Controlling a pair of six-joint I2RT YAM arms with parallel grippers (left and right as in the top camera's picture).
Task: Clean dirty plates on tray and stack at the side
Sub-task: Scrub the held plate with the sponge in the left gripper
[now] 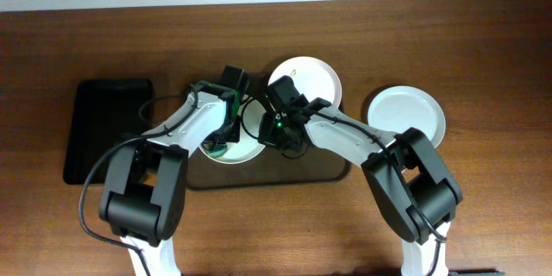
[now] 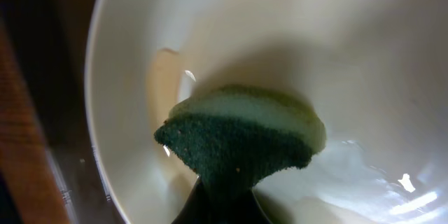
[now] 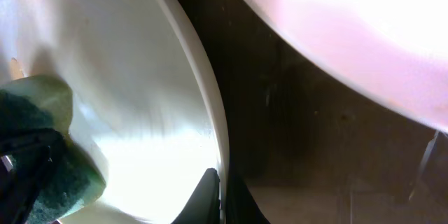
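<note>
Plate (image 2: pixel 210 35) glossy white; left tool (image 2: pixel 220 206) pinches green sponge (image 2: pixel 238 133), right tool (image 3: pixel 222 199) clamps rim

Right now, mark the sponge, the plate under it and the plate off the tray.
sponge (image 2: pixel 238 143), left wrist view, green scouring face.
plate under the sponge (image 2: pixel 294 35), left wrist view, inner surface.
plate off the tray (image 1: pixel 405 114), overhead view, centre.

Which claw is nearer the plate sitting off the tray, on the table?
Right. The right claw is over the tray, left of the off-tray plate; the left claw is farther left, holding a sponge on the front plate.
</note>
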